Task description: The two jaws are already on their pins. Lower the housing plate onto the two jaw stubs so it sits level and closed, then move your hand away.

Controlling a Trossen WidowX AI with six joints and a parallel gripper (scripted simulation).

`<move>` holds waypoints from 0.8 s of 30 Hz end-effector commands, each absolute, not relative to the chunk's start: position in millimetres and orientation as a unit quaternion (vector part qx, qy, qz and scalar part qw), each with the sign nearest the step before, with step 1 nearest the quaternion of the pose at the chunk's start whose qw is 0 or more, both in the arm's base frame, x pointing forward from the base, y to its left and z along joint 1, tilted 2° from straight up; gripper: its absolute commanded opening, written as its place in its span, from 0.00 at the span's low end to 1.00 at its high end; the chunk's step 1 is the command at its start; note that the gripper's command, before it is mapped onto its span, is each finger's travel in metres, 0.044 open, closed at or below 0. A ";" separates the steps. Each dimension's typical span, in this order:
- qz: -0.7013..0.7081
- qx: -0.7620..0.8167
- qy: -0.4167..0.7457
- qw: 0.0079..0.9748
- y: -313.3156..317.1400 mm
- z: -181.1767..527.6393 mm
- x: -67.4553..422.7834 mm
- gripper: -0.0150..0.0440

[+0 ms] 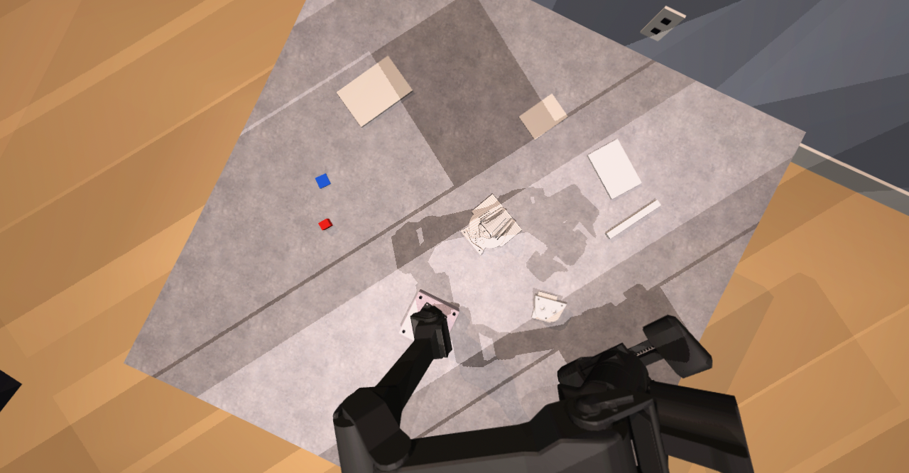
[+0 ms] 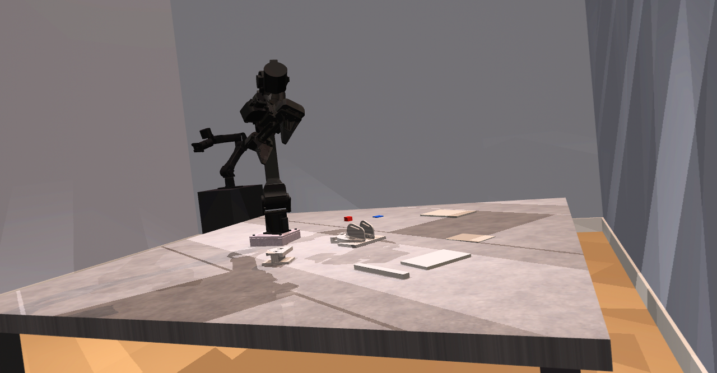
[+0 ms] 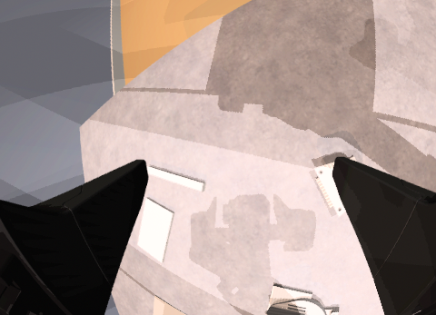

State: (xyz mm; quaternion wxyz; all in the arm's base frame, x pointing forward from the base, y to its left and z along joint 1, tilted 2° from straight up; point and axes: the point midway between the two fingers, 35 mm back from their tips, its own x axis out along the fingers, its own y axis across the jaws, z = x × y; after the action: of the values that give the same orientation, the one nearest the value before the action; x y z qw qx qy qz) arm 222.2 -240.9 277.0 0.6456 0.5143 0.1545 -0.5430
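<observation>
My gripper (image 2: 275, 148) (image 3: 242, 168) is open and empty, high above the table, fingers pointing down. A small whitish plate with holes and two round bosses (image 1: 548, 308) (image 2: 279, 251) (image 3: 330, 191), apparently the housing plate, sits level on a low stand. In the wrist view my right finger partly covers it. The whitish jaw assembly (image 1: 492, 223) (image 2: 358, 238) (image 3: 291, 294) stands apart from it, with two upright rounded loops on its base. It is cut off at the bottom of the wrist view. The pins and stubs are too small to tell apart.
A white bar (image 1: 633, 219) (image 2: 381, 270) (image 3: 177, 178) and a white slab (image 1: 613, 168) (image 2: 434, 259) (image 3: 155, 229) lie right of the jaw assembly. Two tan blocks (image 1: 373, 91) (image 1: 542, 116), a blue square (image 1: 322, 180) and a red cube (image 1: 325, 224) lie farther back.
</observation>
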 end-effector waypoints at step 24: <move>-0.629 0.677 0.153 0.349 -240.1 168.3 215.0 1.00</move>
State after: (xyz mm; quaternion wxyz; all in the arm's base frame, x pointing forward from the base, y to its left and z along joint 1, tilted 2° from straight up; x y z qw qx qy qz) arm 217.4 -242.6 184.7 0.3963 0.6627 0.1522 -0.6169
